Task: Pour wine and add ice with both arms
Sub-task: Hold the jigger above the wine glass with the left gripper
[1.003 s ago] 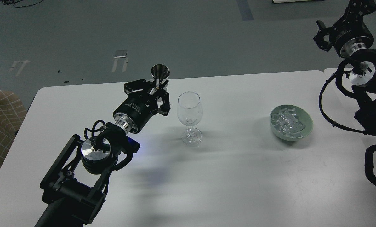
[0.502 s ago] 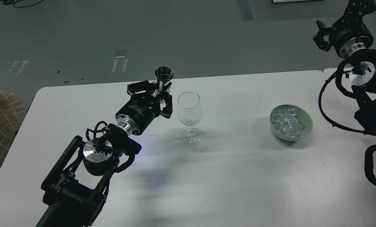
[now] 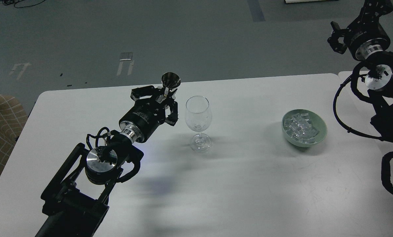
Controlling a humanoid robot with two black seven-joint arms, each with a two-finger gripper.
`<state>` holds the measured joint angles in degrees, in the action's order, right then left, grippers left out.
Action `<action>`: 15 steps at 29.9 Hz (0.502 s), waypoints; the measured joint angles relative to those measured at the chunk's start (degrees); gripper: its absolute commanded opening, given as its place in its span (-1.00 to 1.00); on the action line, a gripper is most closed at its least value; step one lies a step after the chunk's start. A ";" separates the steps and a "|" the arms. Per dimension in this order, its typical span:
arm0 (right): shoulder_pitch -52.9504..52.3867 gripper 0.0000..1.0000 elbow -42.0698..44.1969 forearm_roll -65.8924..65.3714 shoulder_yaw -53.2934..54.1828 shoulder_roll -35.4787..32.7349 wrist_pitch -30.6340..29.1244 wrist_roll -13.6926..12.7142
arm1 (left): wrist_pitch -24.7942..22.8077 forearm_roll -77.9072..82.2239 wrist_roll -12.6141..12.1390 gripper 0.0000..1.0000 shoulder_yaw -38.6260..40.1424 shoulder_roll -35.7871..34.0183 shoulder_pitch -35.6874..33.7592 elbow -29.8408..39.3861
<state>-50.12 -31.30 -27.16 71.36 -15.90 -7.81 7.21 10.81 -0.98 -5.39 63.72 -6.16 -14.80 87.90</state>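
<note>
Change: left gripper [image 3: 165,96], pinching the metal jigger [image 3: 170,81], is sitting slightly lower-left than before.
Right gripper [image 3: 335,39]: hanging raised off the table; finger spread unclear.
Ice [image 3: 300,127]: lying in the green bowl [image 3: 321,123].
Surface: white table [image 3: 249,184] is carrying a wine glass [image 3: 198,122].
Room: grey floor [image 3: 183,36] is showing behind.

Clear ice [image 3: 301,127] cubes fill the green bowl [image 3: 321,121]; left hand [image 3: 163,97] grips a jigger [image 3: 170,81].
</note>
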 measured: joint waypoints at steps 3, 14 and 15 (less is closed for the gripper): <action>0.28 1.00 -0.06 0.00 0.00 0.00 -0.01 0.00 | 0.00 0.75 0.00 -1.00 0.00 0.01 -0.27 0.03; 0.43 1.00 -0.17 0.00 0.21 0.08 -0.01 0.00 | 0.00 3.61 -0.04 -1.00 -1.13 0.10 -0.65 0.17; 0.43 1.00 -0.17 0.00 0.21 0.08 -0.01 0.00 | 0.00 4.19 -0.04 -1.00 -1.17 0.10 -0.76 0.17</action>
<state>-49.69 -31.47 -27.16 71.58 -15.82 -7.82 7.21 10.81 3.21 -5.43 62.54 -6.06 -15.56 88.07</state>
